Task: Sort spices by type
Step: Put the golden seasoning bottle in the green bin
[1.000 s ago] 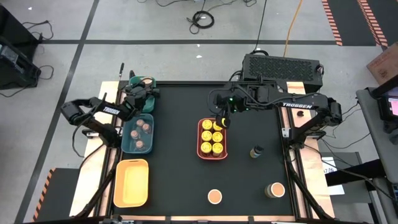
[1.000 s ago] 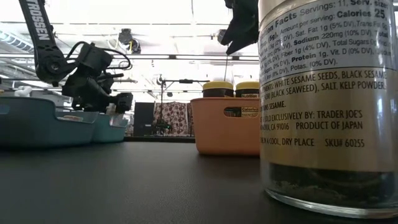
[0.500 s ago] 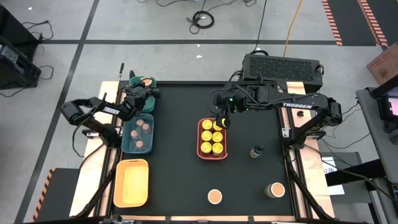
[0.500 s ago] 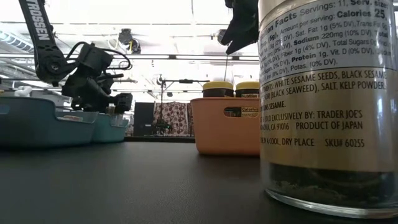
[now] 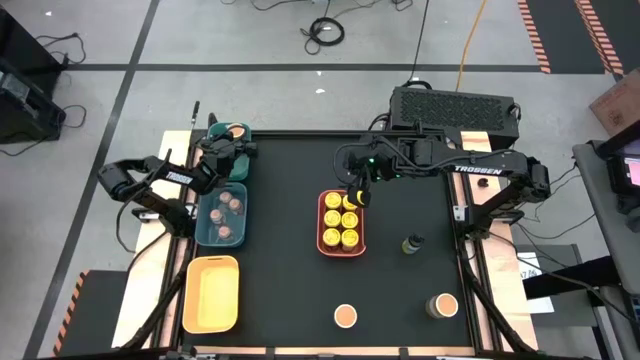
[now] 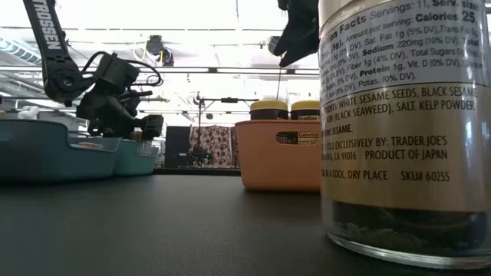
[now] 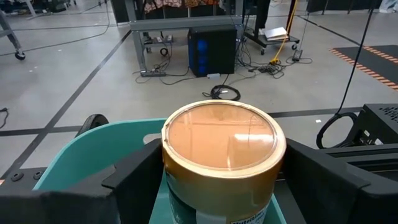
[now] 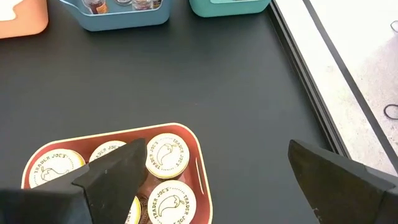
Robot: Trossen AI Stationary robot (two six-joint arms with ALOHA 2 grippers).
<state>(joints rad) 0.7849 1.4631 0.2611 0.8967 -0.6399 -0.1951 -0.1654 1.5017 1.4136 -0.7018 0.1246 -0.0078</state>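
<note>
Left gripper pinches one tan-lidded jar over the green tray; right gripper spread above six yellow-lidded jars; two tan-lidded jars and one dark-lidded jar loose.

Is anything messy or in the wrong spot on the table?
Nothing is spilled or tipped. Three jars stand loose outside the trays near the front: a tan-lidded jar, another tan-lidded jar, and a dark-lidded jar. They are simply unsorted.
</note>
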